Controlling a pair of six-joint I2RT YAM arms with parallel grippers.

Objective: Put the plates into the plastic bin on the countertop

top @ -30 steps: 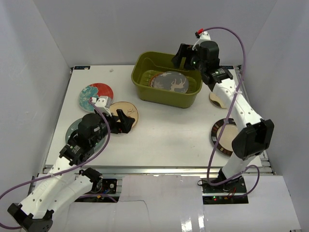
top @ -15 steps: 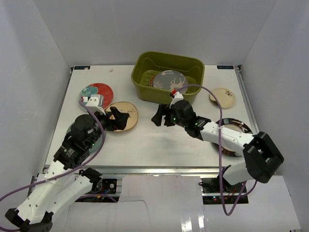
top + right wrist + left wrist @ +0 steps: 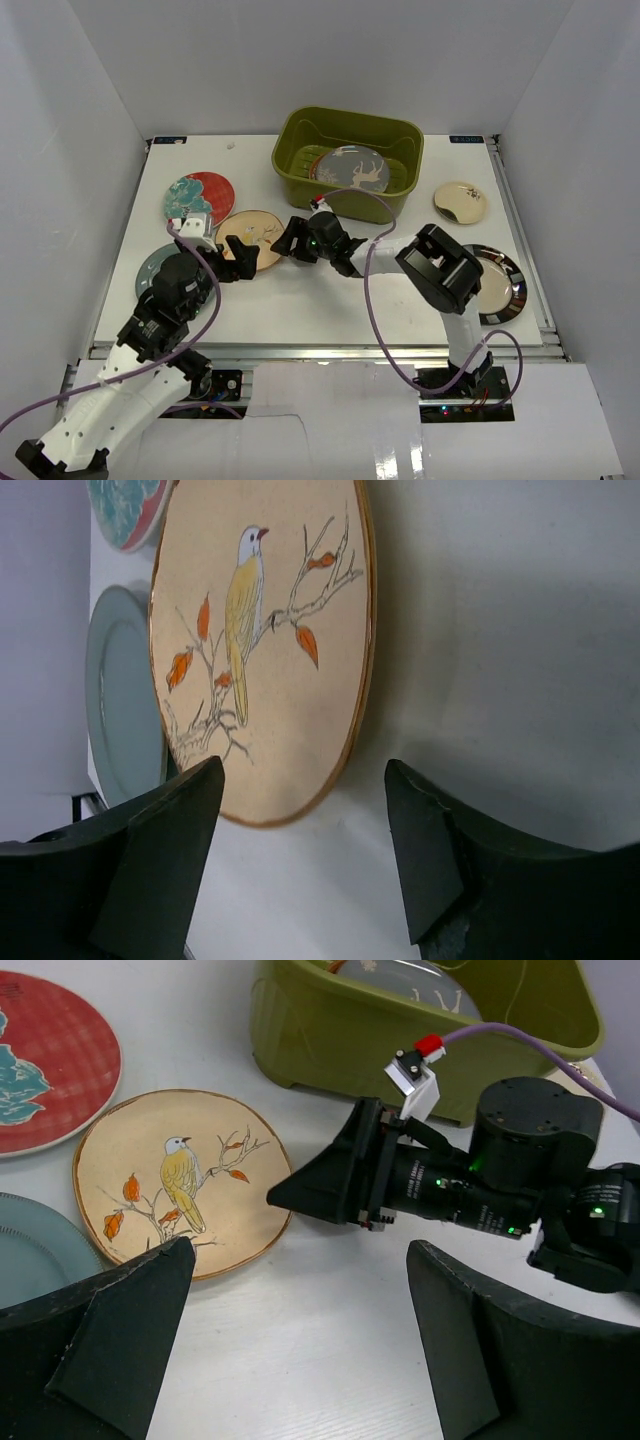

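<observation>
The tan bird plate [image 3: 250, 238] lies left of centre on the white countertop [image 3: 330, 290]. My right gripper [image 3: 286, 242] is open, low at the plate's right rim, and the rim lies ahead of its fingers in the right wrist view [image 3: 260, 650]. My left gripper [image 3: 238, 258] is open and empty over the plate's near edge [image 3: 180, 1180]. The red-and-teal plate [image 3: 198, 196] and the blue-grey plate [image 3: 158, 270] lie further left. The olive bin [image 3: 300, 180] holds the grey deer plate [image 3: 352, 170].
A small cream plate [image 3: 460, 201] and a dark-rimmed beige plate [image 3: 492, 283] lie on the right side. The right arm stretches across the middle of the table, in front of the bin. White walls enclose the table on three sides.
My right arm has swung from above the bin down and left to the tan plate's right rim. My left gripper has shifted a little to the left.
</observation>
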